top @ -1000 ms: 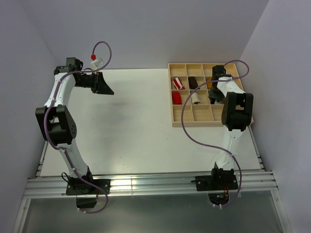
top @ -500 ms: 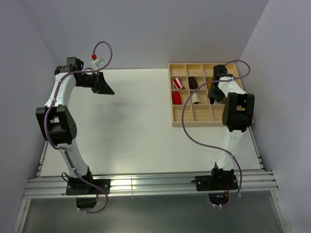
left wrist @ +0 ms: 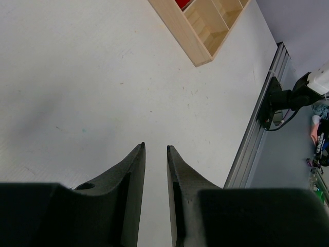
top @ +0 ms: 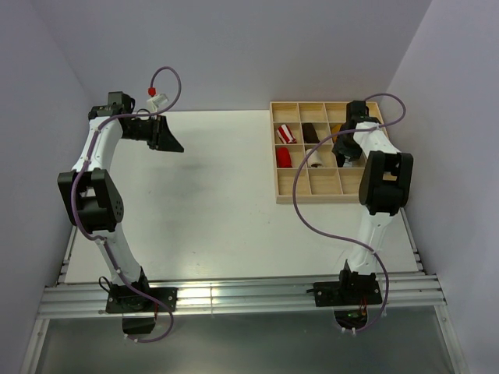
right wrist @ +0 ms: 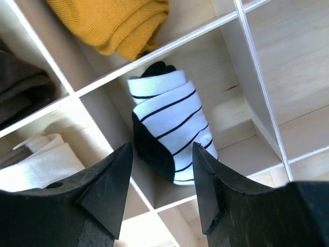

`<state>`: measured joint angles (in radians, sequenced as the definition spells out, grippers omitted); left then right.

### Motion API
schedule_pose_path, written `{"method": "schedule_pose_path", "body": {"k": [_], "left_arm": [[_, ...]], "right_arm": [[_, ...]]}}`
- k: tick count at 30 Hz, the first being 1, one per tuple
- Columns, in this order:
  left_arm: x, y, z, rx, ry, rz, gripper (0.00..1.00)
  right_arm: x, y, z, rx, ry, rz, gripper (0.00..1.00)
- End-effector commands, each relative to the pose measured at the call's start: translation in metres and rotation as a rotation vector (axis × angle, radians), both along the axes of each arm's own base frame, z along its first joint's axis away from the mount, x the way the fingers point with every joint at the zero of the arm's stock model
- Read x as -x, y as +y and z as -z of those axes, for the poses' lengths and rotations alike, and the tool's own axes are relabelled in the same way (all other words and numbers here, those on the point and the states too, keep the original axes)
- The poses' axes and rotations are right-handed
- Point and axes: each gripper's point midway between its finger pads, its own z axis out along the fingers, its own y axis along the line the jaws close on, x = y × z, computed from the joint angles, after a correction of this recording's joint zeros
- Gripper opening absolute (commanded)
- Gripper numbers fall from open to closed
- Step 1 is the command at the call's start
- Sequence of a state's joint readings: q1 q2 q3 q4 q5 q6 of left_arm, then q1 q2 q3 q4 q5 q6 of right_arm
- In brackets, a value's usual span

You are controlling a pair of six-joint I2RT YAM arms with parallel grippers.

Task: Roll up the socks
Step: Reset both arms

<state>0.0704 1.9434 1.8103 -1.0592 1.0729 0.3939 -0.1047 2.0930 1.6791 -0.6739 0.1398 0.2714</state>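
White table (top: 210, 195), wooden tray (top: 323, 183). Our right gripper (right wrist: 161, 150) stands wide above the rolled striped sock (right wrist: 169, 121) in its compartment, cream sock (right wrist: 36, 162) adjoining. Our left gripper (left wrist: 155, 150), narrow and empty, hangs over the table. We fear a fingertip snagging and unrolling the roll.

Nothing legible anywhere: no text, label, brand, number or sign to be read in any view. Possibly some print on the small coloured clutter (left wrist: 320, 141) past the metal rail (left wrist: 255, 135) at the right edge of the left wrist view, but too blurred and too small to tell.
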Motion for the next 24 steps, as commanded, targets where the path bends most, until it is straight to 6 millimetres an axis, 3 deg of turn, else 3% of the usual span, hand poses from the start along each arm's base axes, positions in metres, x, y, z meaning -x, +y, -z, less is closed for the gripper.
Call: {"method": "schedule_pose_path", "body": {"k": [1, 5, 11, 18, 21, 22, 24], "left_arm": [[-0.001, -0.004, -0.014, -0.002, -0.034, 0.000, 0.29], [0.001, -0.004, -0.014, -0.006, -0.032, -0.001, 0.29], [0.001, -0.008, -0.015, -0.018, -0.036, 0.002, 0.29], [0.000, -0.011, -0.015, -0.029, -0.038, 0.002, 0.29], [0.000, -0.010, -0.018, -0.051, -0.050, -0.005, 0.30], [0.001, -0.010, -0.022, -0.056, -0.059, -0.008, 0.29], [0.001, -0.007, -0.024, -0.074, -0.072, -0.026, 0.30]], "right_arm": [[-0.004, 0.010, -0.034, -0.042, -0.072, -0.029, 0.58], [-0.002, 0.009, -0.032, -0.047, -0.068, -0.028, 0.58], [-0.002, 0.009, -0.048, -0.042, -0.122, -0.025, 0.58], [0.000, 0.005, -0.100, -0.013, -0.245, -0.001, 0.58], [0.008, 0.009, -0.133, -0.023, -0.324, -0.002, 0.58], [0.014, 0.013, -0.156, -0.027, -0.378, -0.009, 0.58], [0.023, 0.020, -0.168, -0.054, -0.420, -0.024, 0.58]]}}
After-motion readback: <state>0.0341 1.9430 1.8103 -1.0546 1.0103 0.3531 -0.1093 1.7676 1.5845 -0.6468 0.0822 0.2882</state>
